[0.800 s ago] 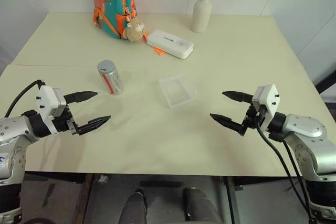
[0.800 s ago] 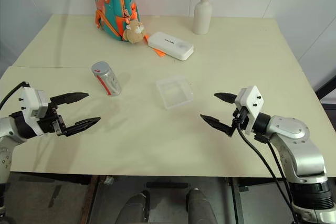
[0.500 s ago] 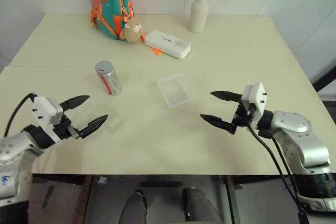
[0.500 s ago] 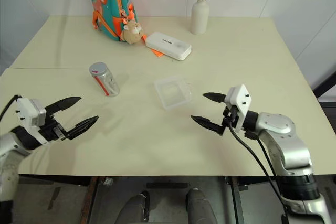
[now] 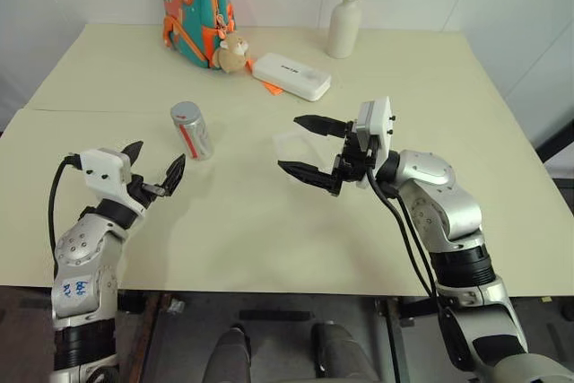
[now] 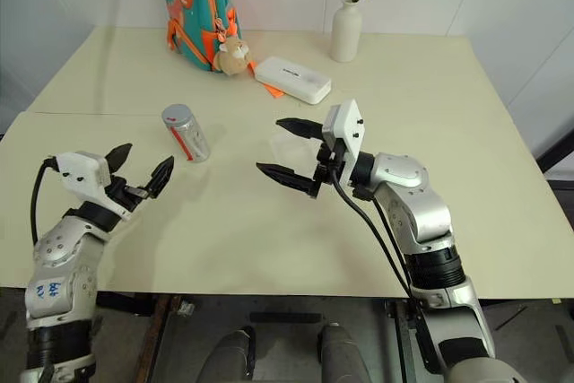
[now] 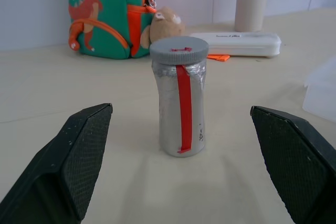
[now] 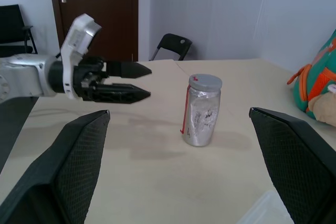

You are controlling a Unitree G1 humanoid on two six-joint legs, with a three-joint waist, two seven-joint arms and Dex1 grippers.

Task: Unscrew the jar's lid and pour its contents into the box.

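Note:
The jar point(image 5: 191, 130), silvery with a red stripe, stands upright left of centre on the table, and its grey lid point(image 7: 179, 50) is screwed on. My left gripper point(image 5: 158, 153) is open just short of the jar, pointing at it and apart from it. The clear plastic box point(image 5: 309, 150) lies at the middle of the table. My right gripper point(image 5: 288, 142) hovers open over the box's left part, pointing left toward the jar. The contents are hidden inside the jar.
A teal dinosaur backpack point(image 5: 195, 2) with a plush toy point(image 5: 233, 51) stands at the table's back. Beside it lie a white oblong case point(image 5: 290, 75) and an orange scrap point(image 5: 272, 88). A white vase point(image 5: 343, 24) with flowers stands at the back right.
My right arm has swung left from the table's right side to over the box. My left gripper has drawn in and turned toward the jar. Both stayed open.

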